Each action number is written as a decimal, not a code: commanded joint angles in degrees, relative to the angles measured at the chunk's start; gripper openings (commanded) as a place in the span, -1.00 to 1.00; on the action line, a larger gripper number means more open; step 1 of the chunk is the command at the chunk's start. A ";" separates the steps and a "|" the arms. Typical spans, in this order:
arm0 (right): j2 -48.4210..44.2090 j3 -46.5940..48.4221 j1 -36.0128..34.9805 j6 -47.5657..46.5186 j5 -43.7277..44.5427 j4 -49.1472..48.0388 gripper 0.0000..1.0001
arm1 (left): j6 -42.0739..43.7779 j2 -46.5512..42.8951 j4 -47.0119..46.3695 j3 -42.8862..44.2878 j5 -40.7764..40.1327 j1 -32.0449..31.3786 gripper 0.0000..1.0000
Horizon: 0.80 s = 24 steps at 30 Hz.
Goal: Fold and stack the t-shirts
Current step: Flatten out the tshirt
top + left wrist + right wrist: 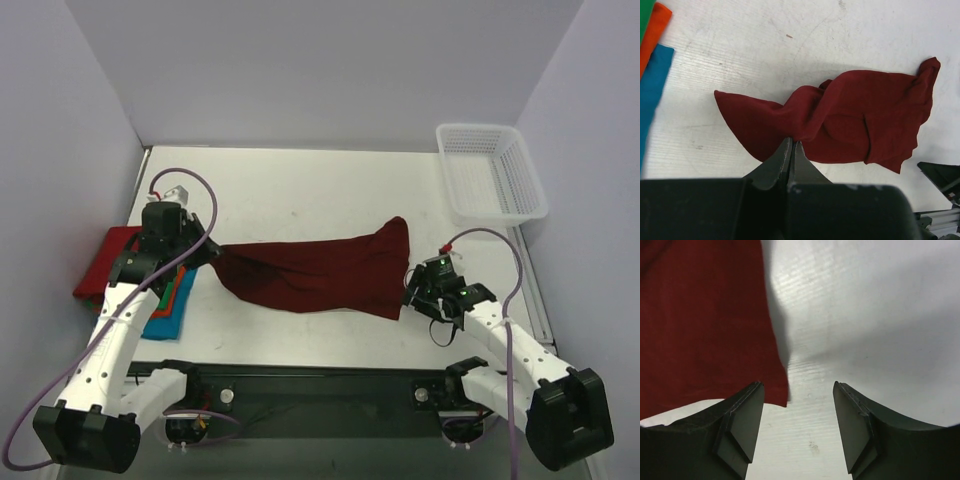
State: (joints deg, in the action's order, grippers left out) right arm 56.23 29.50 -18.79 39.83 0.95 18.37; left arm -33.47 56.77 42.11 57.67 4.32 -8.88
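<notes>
A dark maroon t-shirt (315, 272) lies crumpled and stretched across the middle of the table; it also shows in the left wrist view (850, 117) and the right wrist view (700, 320). My left gripper (207, 252) is shut on the shirt's left edge (792, 142). My right gripper (412, 290) is open and empty just off the shirt's right corner (797, 387). Folded shirts lie stacked at the left under my left arm: red (105, 262), green, orange (176, 290), blue (168, 322). In the left wrist view the green (646, 15), orange (654, 35) and blue (652, 90) edges show.
A white plastic mesh basket (490, 172) stands at the back right corner. White walls enclose the table on the left, back and right. The arm bases and a black rail (320, 385) run along the near edge.
</notes>
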 commanded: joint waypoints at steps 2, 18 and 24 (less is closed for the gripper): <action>1.59 -4.27 -0.73 5.78 -0.07 -8.61 0.16 | 1.13 -1.31 -3.79 -0.45 1.57 0.27 -1.00; 12.59 -9.98 -1.34 10.17 -4.29 -31.89 0.00 | 1.74 -1.49 -3.79 -1.24 2.10 0.27 -1.00; 7.59 -10.77 -1.25 12.11 -4.12 -27.44 -0.51 | 2.01 -1.40 -3.35 -0.81 1.84 0.27 -1.00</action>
State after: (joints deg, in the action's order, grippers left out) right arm 67.18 19.51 -19.59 50.24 -3.33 -12.58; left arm -32.47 56.40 40.91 56.07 5.45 -8.88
